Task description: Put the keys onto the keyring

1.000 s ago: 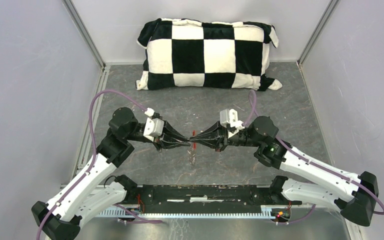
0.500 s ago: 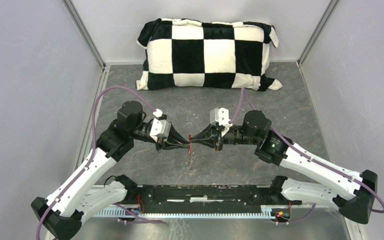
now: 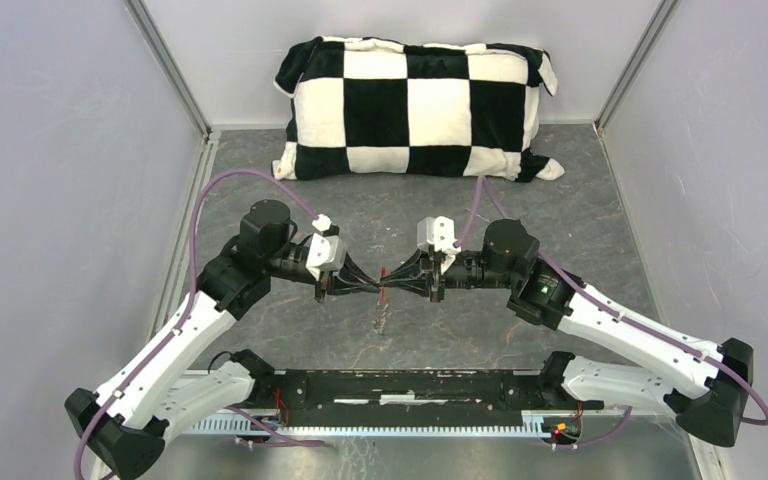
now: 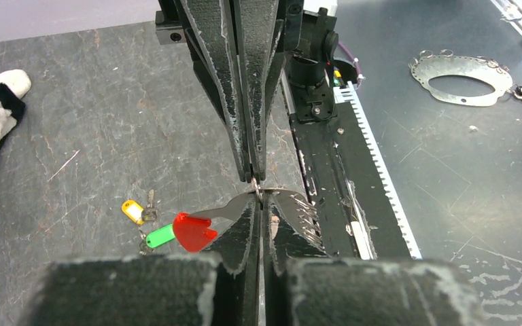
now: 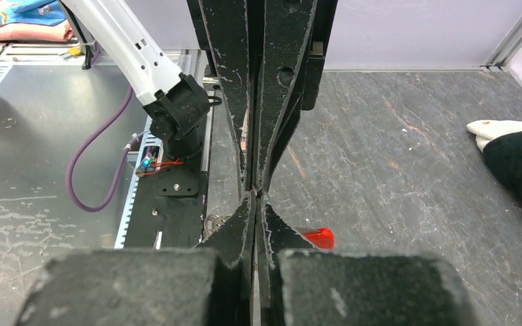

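Grey table (image 3: pixel 580 200), pillow (image 3: pixel 415 105) at back; left gripper (image 4: pixel 259 204) and right gripper (image 5: pixel 253 197) meet tip to tip, both clamped tight on the keyring (image 4: pixel 228 206), tag (image 4: pixel 194 231) dangling; keys (image 4: pixel 158 237) lie on the table beneath

Matt dark grey table (image 3: pixel 580 200), stone-look, w/ pale veins & scratches. Plush cloth pillow (image 3: pixel 415 105), fuzzy, blk/wht checks. Both the left gripper (image 4: pixel 259 201) & right gripper (image 5: pixel 253 198): blk matt fingers, rough-textured, edges scuffed whitish. Thin silvery metal keyring (image 4: pixel 287 193), shiny; its tag (image 4: pixel 194 231) is glossy red plastic, semi-clear. Smooth plastic heads on green key (image 4: pixel 158 237) & yellow key (image 4: pixel 134 210), dull metal shanks. Smooth wht plastic arm shells (image 3: pixel 620 335).
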Robot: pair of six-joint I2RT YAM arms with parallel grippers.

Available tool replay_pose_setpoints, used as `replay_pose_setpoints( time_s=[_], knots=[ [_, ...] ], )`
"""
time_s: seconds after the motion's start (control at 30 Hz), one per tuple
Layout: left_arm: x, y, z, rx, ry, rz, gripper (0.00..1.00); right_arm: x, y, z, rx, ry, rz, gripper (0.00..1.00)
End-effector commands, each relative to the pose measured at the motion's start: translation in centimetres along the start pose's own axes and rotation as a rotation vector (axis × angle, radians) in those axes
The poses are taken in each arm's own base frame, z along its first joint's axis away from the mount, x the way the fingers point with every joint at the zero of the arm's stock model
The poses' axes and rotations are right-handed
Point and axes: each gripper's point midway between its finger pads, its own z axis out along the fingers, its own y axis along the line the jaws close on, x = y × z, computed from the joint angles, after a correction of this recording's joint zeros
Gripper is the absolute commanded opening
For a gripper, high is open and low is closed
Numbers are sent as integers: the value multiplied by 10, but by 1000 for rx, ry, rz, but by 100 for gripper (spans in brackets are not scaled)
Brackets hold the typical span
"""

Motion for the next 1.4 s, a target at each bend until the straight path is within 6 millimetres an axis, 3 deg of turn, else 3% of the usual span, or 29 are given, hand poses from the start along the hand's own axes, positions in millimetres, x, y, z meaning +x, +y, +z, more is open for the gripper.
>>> replay_pose_setpoints(
  time_s=[0.0,0.17,0.57,0.73,0.83,0.93,1.0,1.13,1.2,1.37],
  knots=[
    [-14,3,0,-10,-15,35,2,-35,3,2,-21,-101,-53,1],
    [-14,14,1,-70,-17,-27,2,-34,5,3,-28,-109,-51,1],
    [-16,8,0,-45,-23,-31,2,-31,7,4,-32,-100,-45,1],
    [-12,4,-2,-41,-19,40,2,-37,-3,-2,46,-118,-54,41],
    [-5,2,-4,-49,-4,69,2,-41,-16,-13,144,-130,-58,54],
    [4,2,-5,-61,20,63,2,-33,-41,-25,290,-92,-32,65],
    [9,3,-6,-69,35,44,2,-21,-62,-35,413,-55,41,72],
    [18,2,-5,-74,51,2,2,22,-102,-66,657,51,136,98],
    [22,0,-5,-61,58,-12,2,48,-120,-83,765,93,172,98],
    [33,5,-5,-71,119,-72,2,136,-153,-116,939,246,354,96]
  ],
)
